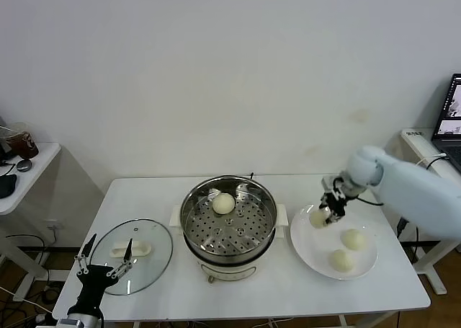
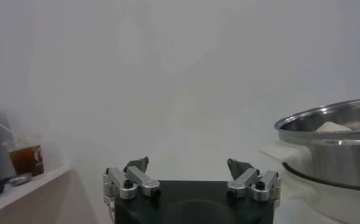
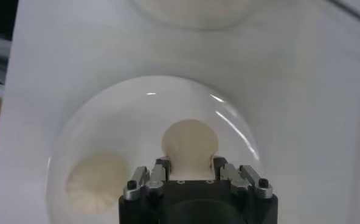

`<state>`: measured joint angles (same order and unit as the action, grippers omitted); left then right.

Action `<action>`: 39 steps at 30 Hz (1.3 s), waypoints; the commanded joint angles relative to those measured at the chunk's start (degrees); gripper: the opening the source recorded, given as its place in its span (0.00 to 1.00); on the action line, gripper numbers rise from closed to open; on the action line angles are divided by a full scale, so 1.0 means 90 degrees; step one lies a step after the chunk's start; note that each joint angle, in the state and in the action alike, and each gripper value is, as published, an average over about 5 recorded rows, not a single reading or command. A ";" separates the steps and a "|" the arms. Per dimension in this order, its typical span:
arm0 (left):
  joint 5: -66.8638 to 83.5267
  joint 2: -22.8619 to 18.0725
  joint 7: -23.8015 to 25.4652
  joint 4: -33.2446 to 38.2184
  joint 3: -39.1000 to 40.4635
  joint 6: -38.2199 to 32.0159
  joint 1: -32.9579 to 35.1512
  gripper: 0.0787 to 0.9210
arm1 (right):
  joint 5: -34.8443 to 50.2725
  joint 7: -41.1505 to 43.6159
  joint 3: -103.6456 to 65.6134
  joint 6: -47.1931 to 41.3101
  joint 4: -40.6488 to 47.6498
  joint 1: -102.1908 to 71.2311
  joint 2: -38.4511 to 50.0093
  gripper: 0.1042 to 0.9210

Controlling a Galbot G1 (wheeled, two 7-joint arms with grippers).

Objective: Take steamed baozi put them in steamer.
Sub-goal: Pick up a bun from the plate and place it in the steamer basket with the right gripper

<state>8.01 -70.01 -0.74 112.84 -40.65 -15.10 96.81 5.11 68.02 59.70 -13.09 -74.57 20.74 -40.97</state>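
The steamer (image 1: 229,220) is a shiny steel pot with a perforated tray on a white base at the table's middle; one cream-white baozi (image 1: 223,203) lies inside it. A white plate (image 1: 310,245) to its right carries two more baozi (image 1: 353,239) (image 1: 341,260). My right gripper (image 1: 322,217) is over the plate's back part, shut on a third baozi (image 3: 190,144) squeezed between its fingers well above the plate (image 3: 107,115). My left gripper (image 1: 105,252) hangs open and idle at the table's front left, above the glass lid.
A round glass lid (image 1: 133,254) with a white handle lies flat left of the steamer. A side table with a drink cup (image 1: 21,142) stands at far left, and a laptop (image 1: 450,112) at far right. In the left wrist view the steamer's rim (image 2: 326,125) shows.
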 commanded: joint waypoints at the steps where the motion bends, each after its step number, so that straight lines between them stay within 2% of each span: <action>1: 0.0010 0.0030 0.0004 -0.0015 0.0061 0.0011 -0.0109 0.88 | 0.1336 -0.0002 0.1404 -0.0460 -0.0729 0.2318 0.0072 0.43; 6: 0.0018 0.0099 -0.0005 -0.0089 0.0096 0.0009 -0.0194 0.88 | 0.2295 -0.0292 0.2125 -0.0892 -0.1120 0.3267 -0.0737 0.44; 11: 0.0011 0.0131 -0.0020 -0.0134 0.0068 -0.0001 -0.0241 0.88 | 0.3018 -0.0708 0.2320 -0.1516 -0.1135 0.3293 -0.1901 0.44; 21: 0.0046 0.0137 -0.0021 -0.0138 -0.0154 -0.0038 -0.0193 0.88 | 0.3284 -0.1507 0.1933 -0.2624 -0.0222 0.1965 -0.3710 0.44; 28: 0.0060 0.0087 -0.0017 -0.0162 -0.0241 -0.0109 -0.0150 0.88 | 0.3204 -0.1671 0.1873 -0.2891 0.0278 0.1357 -0.4245 0.44; 39: 0.0060 0.0013 -0.0020 -0.0235 -0.0197 -0.0163 -0.0186 0.88 | 0.3134 -0.1684 0.1807 -0.2997 0.0526 0.0920 -0.4690 0.44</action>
<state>8.51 -69.88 -0.93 110.94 -42.33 -16.49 95.17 32.33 54.11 75.77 -38.12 -71.67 31.41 -79.00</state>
